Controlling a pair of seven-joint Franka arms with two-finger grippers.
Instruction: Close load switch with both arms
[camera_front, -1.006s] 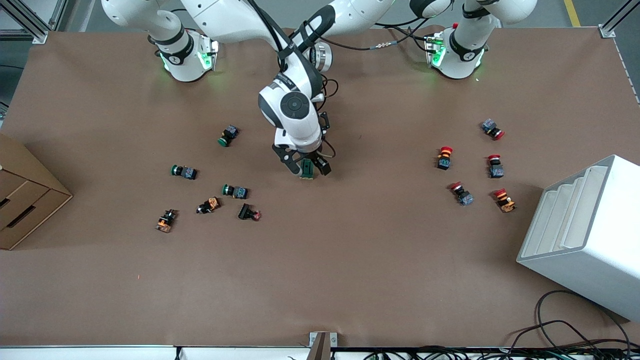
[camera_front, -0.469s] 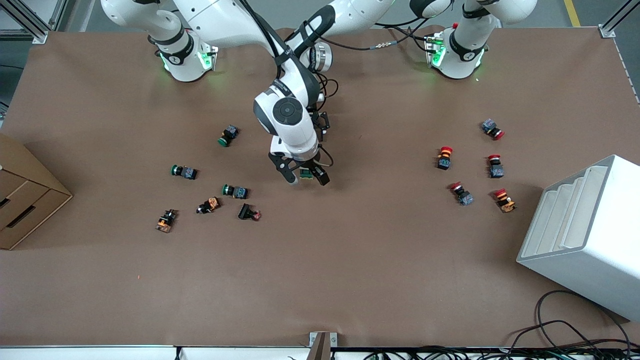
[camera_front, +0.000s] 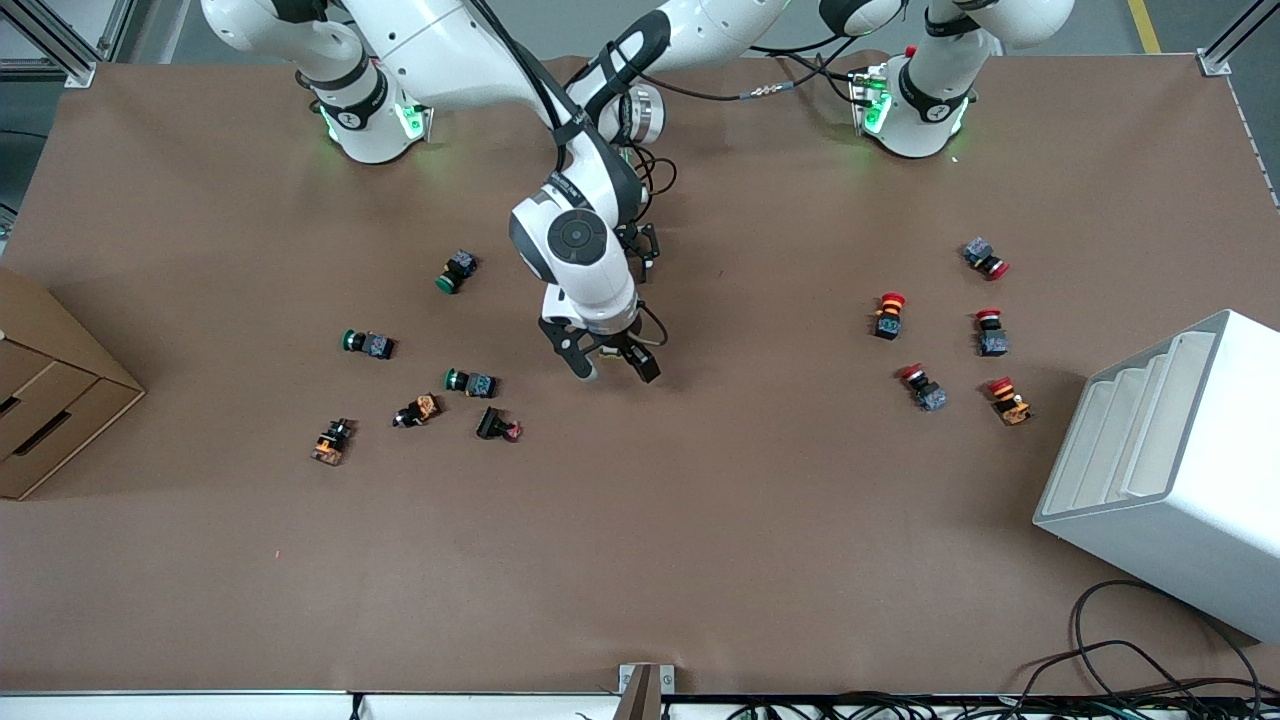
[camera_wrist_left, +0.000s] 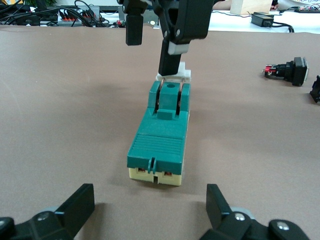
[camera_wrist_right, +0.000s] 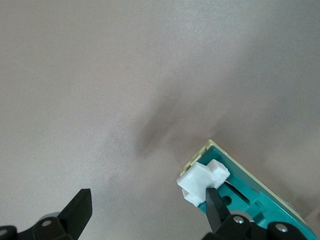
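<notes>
- The right gripper (camera_front: 609, 367) has its fingers spread wide — one finger (camera_wrist_left: 168, 55) touches the load switch's (camera_wrist_left: 162, 135) white lever (camera_wrist_left: 176, 76).
- The left gripper (camera_wrist_left: 150, 212) is wide open too — the switch lies just past its fingertips.

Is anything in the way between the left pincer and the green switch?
Nothing visible is. In the left wrist view, only bare table lies between the open left pincer and the load switch. At the switch's other end, one finger of the open right pincer touches its white lever.
</notes>
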